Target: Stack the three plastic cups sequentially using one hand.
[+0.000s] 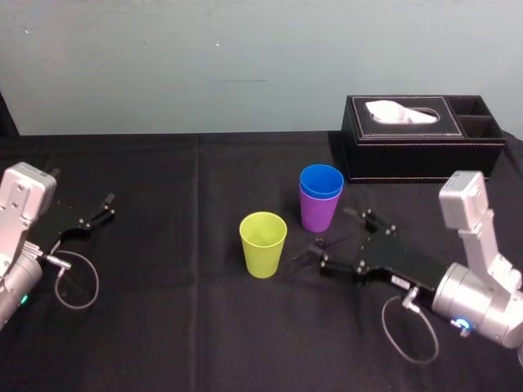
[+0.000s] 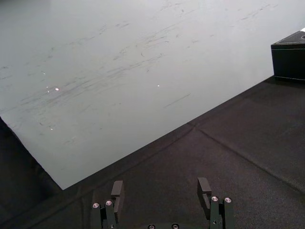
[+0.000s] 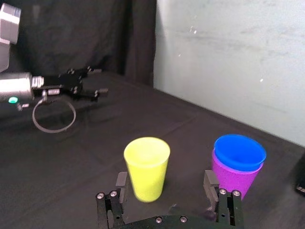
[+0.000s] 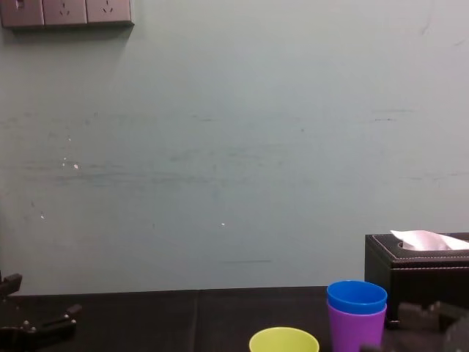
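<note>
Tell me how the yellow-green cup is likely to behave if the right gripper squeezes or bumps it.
The yellow-green cup stands upright and empty, so it is probably light and might slide or tip if nudged. Its smooth tapered sides could slip from a loose pinch by the open right gripper. Its thin rim suggests it flexes when squeezed.

head: high, looking down | chest: low, perhaps table-level, facing wall (image 4: 234,147) | wrists: close behind jaws | head/chest share cups (image 1: 317,211)
</note>
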Available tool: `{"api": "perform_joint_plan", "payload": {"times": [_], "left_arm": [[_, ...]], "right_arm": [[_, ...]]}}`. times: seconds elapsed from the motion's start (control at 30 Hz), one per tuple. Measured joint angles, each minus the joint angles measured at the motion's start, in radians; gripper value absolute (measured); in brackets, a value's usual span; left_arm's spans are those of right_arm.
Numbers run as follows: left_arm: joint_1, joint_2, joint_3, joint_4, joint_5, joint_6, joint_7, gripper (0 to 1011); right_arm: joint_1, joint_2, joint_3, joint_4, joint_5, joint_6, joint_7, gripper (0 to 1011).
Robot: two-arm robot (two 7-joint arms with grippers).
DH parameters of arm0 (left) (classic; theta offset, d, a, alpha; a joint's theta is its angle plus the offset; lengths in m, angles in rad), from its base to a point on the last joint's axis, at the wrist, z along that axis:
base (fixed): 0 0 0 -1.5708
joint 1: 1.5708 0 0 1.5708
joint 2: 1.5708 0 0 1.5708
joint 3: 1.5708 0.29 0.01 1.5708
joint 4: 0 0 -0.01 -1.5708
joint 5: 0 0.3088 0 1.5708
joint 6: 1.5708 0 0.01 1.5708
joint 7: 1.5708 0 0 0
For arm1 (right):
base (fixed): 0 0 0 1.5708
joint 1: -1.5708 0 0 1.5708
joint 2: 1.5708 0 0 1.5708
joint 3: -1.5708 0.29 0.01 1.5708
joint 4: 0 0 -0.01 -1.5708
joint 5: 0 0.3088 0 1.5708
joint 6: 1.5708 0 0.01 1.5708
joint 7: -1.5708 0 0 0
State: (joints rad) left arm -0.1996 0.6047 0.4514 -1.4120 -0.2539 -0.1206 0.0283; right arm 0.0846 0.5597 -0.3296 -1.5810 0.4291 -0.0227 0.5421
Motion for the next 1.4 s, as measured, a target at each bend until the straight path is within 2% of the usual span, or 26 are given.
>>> {"api": "perform_joint_plan", "payload": {"times": [0.4,0.7,1.4], "left_arm": [[0.0,0.0,0.0,0.0,0.0,0.0,0.0,1010],[0.0,0.0,0.0,0.0,0.0,0.0,0.0,1010],[0.0,0.0,0.0,0.0,0.0,0.0,0.0,1010]], "right_arm": [[0.015,-0.022,-0.053,0.054,-0.039,-0.004,-0.01,1004],[0.059,-0.059,-0.089,0.108,-0.078,-0.003,-0.02,1004],[0.143,-0.121,-0.13,0.199,-0.122,0.006,-0.019,1004]]}}
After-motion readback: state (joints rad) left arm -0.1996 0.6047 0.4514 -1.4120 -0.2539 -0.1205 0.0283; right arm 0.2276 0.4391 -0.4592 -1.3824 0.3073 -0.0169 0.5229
